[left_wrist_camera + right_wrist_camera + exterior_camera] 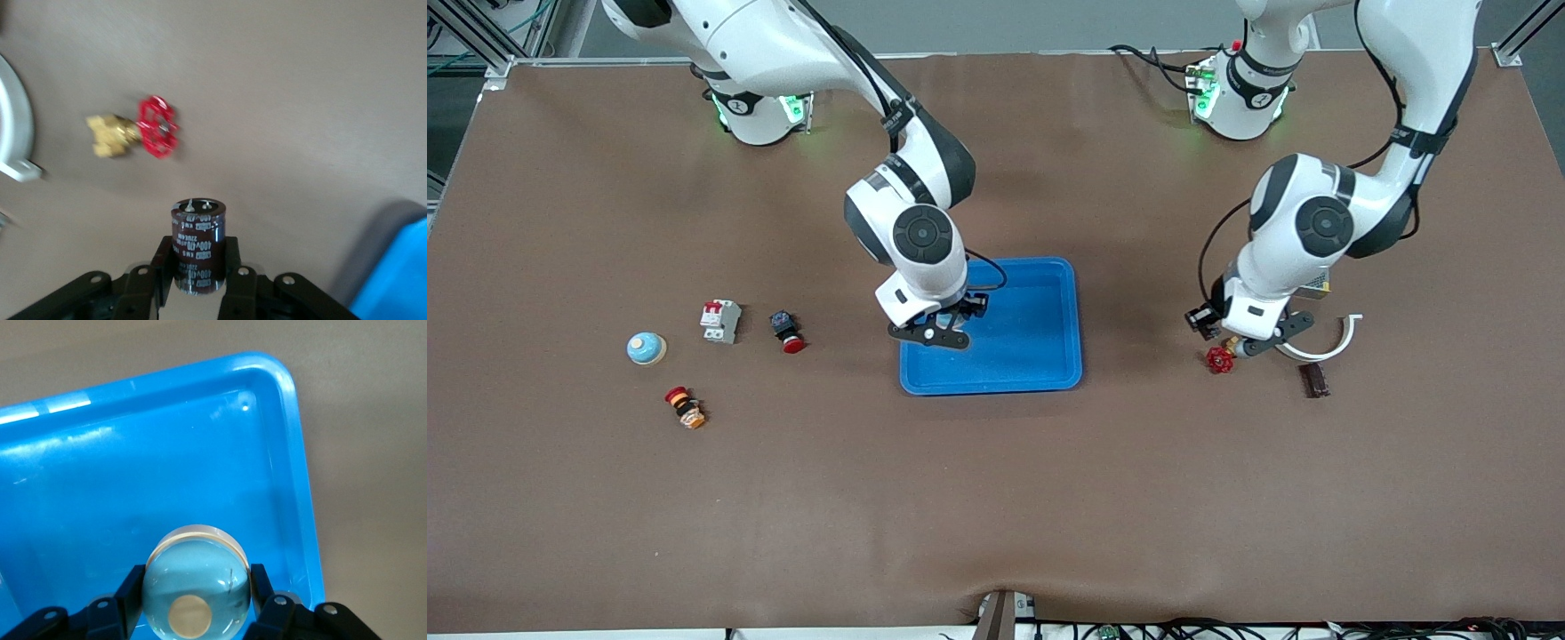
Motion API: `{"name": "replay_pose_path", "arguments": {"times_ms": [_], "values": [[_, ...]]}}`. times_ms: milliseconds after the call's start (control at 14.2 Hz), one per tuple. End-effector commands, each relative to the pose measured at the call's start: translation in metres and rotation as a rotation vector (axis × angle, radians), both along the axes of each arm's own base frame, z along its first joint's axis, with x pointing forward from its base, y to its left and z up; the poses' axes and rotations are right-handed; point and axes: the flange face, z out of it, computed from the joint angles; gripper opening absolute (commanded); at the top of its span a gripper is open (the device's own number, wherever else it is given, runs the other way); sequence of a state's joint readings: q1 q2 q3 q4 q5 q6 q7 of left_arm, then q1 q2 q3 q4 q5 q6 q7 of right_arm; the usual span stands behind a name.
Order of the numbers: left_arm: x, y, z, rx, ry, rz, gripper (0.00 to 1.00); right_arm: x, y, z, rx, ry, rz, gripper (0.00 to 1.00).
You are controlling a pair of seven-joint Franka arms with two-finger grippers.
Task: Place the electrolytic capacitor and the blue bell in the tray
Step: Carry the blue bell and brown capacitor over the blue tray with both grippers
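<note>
Over the blue tray [1040,356]: right gripper [197,600] clamped on the blue bell [197,587], best lowered before release; left gripper [198,267], toward the left arm's end, grips the capacitor [198,243].

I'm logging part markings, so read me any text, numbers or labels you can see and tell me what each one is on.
"400V 100µF": white print on the dark sleeve of the electrolytic capacitor held in the left end effector.
Smaller print under it on the capacitor: blurred, unreadable.
White breaker on the table: any label too small to read.
Blue bell in the right end effector and tray: no text visible.
</note>
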State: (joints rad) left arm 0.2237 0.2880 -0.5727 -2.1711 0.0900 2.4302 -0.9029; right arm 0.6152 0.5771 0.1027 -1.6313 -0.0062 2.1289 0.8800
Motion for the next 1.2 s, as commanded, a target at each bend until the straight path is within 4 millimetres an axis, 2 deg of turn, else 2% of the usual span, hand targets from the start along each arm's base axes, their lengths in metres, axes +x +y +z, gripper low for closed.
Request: {"name": "replay_pose_path", "arguments": {"times_ms": [0, 141, 282, 563, 986, 1127], "values": [[0.006, -0.049, 0.003, -0.034, 0.017, 0.085, 0.0, -0.033, -0.008, -0.005, 0.013, -0.035, 0.0, 0.32], [0.004, -0.085, 0.003, -0.053, 0.029, 0.141, 0.0, -0.043, -0.01, -0.021, 0.04, -0.066, 0.003, 0.32], [0.002, -0.108, 0.0, -0.066, 0.045, 0.201, 0.0, -0.054, -0.009, -0.038, 0.064, -0.091, 0.002, 0.32], [-0.005, -0.158, -0.007, -0.089, 0.084, 0.327, 0.0, -0.068, -0.011, -0.053, 0.063, -0.092, 0.014, 0.32], [-0.032, -0.196, -0.031, -0.07, 0.15, 0.46, 0.0, -0.07, -0.012, -0.059, 0.062, -0.096, 0.021, 0.32], [-0.034, -0.208, -0.035, -0.072, 0.169, 0.522, 0.0, -0.073, -0.005, -0.058, 0.077, -0.111, 0.031, 0.32]]}}
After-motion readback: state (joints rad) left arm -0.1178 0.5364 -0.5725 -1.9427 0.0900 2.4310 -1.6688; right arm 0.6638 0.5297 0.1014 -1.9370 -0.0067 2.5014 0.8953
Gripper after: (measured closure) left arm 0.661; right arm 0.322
